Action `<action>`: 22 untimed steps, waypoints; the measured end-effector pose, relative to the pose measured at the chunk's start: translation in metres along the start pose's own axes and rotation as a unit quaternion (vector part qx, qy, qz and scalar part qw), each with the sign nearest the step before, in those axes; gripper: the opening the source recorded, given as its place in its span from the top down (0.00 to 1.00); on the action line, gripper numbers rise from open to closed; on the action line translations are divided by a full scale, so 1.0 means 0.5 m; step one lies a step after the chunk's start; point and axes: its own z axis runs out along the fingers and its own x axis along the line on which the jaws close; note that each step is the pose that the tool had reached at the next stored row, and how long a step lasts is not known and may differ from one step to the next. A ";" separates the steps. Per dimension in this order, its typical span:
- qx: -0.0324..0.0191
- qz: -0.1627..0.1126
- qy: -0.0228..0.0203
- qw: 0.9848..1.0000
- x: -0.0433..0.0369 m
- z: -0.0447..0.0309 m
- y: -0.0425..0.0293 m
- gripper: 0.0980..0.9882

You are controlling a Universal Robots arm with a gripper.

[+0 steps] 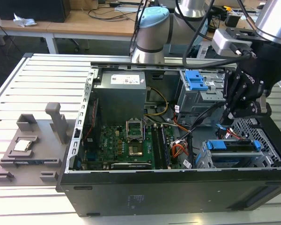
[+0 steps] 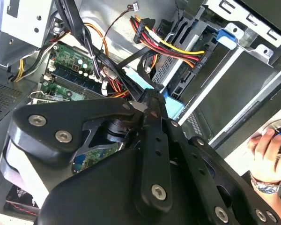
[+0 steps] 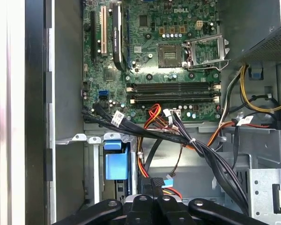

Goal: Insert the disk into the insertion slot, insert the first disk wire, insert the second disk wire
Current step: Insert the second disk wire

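Note:
The disk (image 1: 234, 146), in its blue carrier, lies inside the insertion slot (image 1: 270, 132), a silver perforated cage at the case's front corner on the exterior view's right. My gripper (image 1: 232, 119) hangs just above the disk's back end, among loose cables. In both wrist views the black fingers (image 2: 151, 99) are closed together beside a small blue tab. The carrier's light blue end tab (image 3: 116, 161) sits close beside the gripper (image 3: 152, 190). Red, yellow and black power wires (image 2: 154, 40) run past behind the fingertips.
The open computer case (image 1: 131, 192) rests on a slatted white table (image 1: 18, 84). Inside are the motherboard (image 3: 168, 56), the grey power supply (image 1: 119, 93) and a larger bay with a blue latch (image 1: 195, 80). A person's hand (image 2: 267, 150) shows beside the case. A grey fixture (image 1: 28, 145) lies on the exterior view's left.

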 end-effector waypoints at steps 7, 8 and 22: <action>0.000 0.000 0.000 1.000 0.000 0.000 -0.003 0.70; 0.000 0.000 0.000 1.000 0.000 0.000 -0.003 0.70; 0.000 0.001 0.011 1.000 -0.001 0.021 -0.001 0.70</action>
